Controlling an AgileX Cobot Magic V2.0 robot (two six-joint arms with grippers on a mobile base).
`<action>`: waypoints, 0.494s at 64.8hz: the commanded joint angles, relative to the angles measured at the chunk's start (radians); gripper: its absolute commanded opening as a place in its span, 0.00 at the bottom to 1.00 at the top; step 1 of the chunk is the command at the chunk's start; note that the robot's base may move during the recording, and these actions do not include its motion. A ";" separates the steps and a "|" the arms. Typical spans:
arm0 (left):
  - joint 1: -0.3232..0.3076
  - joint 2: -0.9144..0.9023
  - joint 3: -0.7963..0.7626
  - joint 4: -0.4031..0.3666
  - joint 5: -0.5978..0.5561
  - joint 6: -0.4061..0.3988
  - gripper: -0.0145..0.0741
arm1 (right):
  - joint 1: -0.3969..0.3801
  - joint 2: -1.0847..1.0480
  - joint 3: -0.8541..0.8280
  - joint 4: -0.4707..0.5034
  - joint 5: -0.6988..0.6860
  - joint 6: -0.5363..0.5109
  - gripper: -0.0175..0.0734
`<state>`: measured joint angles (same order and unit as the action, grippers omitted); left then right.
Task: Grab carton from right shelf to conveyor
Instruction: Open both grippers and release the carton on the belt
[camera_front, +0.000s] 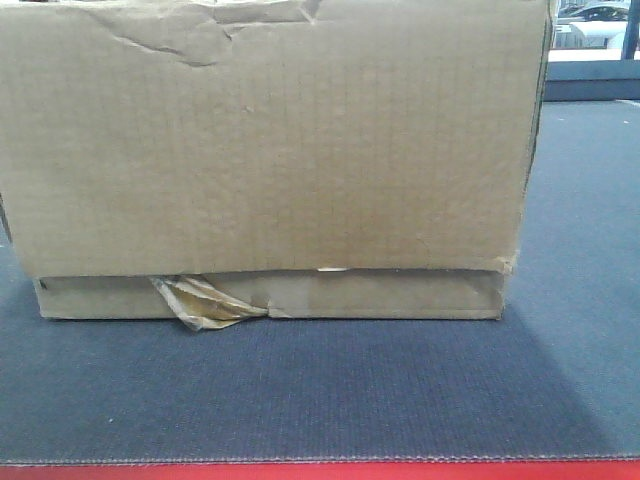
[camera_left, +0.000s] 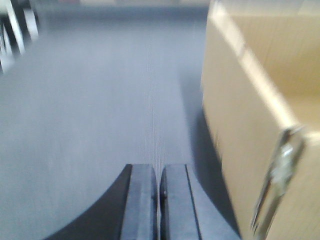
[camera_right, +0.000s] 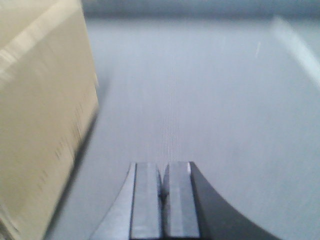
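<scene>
Carton (camera_front: 270, 160) fills the front view, top and left edge cut off; torn tape at its base. It sits on the dark grey conveyor belt (camera_front: 320, 400). Wrist views blurred. Left gripper (camera_left: 159, 200) fingers pressed together, empty, carton just to its right. Right gripper (camera_right: 163, 200) likewise closed, empty, carton to its left. Open belt lies ahead of both.

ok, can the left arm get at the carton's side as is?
Probably yes. In the left wrist view the carton stands just right of the left gripper, with only bare grey surface between. The jaws are shut, so it could push the side wall, not grip it.
</scene>
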<state>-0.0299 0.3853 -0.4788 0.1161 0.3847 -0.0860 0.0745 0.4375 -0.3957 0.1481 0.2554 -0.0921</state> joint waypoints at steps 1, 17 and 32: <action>0.003 -0.107 0.032 0.002 -0.037 0.004 0.19 | -0.004 -0.133 0.035 -0.013 -0.043 -0.011 0.11; 0.003 -0.272 0.067 0.002 -0.029 0.004 0.19 | -0.004 -0.352 0.049 -0.013 -0.029 -0.011 0.11; 0.003 -0.299 0.067 0.002 -0.035 0.004 0.19 | -0.004 -0.361 0.049 -0.013 -0.039 -0.011 0.11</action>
<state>-0.0299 0.0937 -0.4137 0.1178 0.3741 -0.0833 0.0745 0.0820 -0.3483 0.1481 0.2437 -0.0940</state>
